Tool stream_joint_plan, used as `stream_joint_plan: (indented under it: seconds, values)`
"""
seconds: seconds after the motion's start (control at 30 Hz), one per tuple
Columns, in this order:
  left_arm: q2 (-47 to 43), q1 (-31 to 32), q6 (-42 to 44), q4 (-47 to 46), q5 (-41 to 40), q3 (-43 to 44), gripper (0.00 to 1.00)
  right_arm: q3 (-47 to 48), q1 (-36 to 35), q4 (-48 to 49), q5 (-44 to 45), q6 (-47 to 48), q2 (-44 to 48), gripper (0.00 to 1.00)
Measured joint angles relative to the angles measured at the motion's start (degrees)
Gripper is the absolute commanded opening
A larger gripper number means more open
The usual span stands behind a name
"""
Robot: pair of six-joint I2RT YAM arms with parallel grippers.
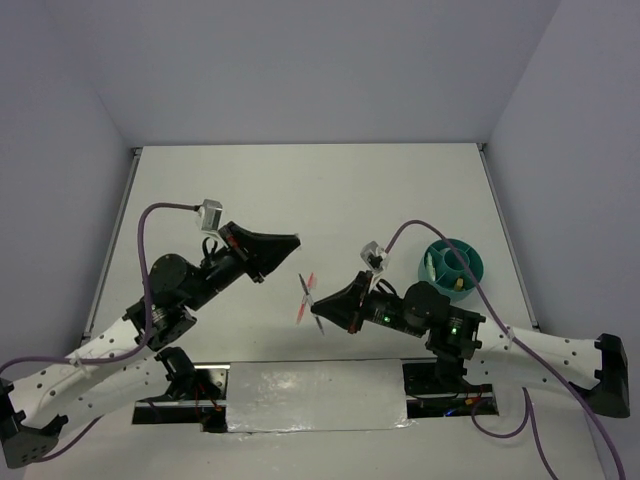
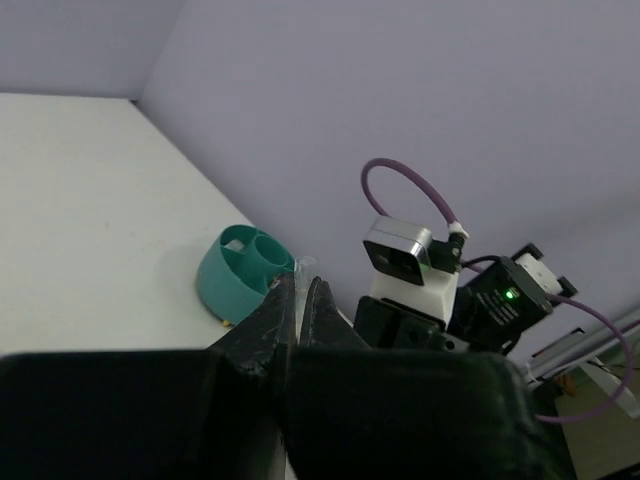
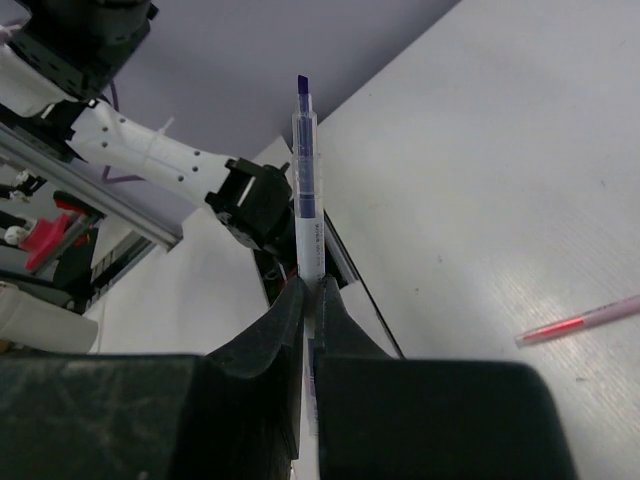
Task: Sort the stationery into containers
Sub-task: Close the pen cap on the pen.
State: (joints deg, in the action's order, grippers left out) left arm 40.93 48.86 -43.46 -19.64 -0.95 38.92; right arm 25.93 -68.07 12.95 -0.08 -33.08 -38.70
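My right gripper (image 1: pixel 324 309) (image 3: pixel 308 285) is shut on a thin grey-white pen (image 3: pixel 305 180) with a dark blue tip, which sticks straight out past the jaws above the table's near middle. A pink-red pen (image 1: pixel 305 298) (image 3: pixel 578 323) lies on the table just beside that gripper. My left gripper (image 1: pixel 294 241) (image 2: pixel 298 281) hangs above the table centre, shut on a small clear cap-like piece (image 2: pixel 302 264). The round teal cup (image 1: pixel 452 268) (image 2: pixel 240 270) with inner compartments stands at the right, holding a few small items.
The white table (image 1: pixel 300 190) is boxed in by grey walls at the back and on both sides. The right arm's wrist camera and purple cable (image 2: pixel 405 255) sit close in front of the left gripper. The arm bases (image 1: pixel 320 395) line the near edge.
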Motion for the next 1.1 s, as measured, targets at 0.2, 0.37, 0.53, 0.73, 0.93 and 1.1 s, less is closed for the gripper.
stream_joint_plan:
  seconds: [0.2,0.37,0.53,0.73,0.93,1.1]
  values:
    - [-4.0,0.1,0.0,-3.3,3.5,-2.4,0.00,4.3,-2.6,0.3,3.4,2.6,-1.6,0.00]
    - [-4.9,0.1,-0.1,-5.2,4.2,-4.1,0.00,5.2,-2.9,0.3,5.5,4.0,-1.9,0.00]
    - [-4.6,0.1,-0.2,-5.8,4.5,-4.7,0.00,5.7,-3.0,-0.4,6.1,4.9,-2.0,0.00]
    - [-4.2,0.2,-0.4,-7.2,4.9,-5.4,0.00,7.1,-3.1,-0.6,6.3,5.6,-2.0,0.00]
    - [-4.2,0.2,-0.5,-8.2,4.9,-5.9,0.00,7.1,-3.3,-0.9,6.8,5.6,-1.9,0.00]
    - [-3.8,0.2,-0.6,-8.9,5.1,-6.0,0.00,7.7,-3.3,-1.3,7.0,5.8,-2.4,0.00]
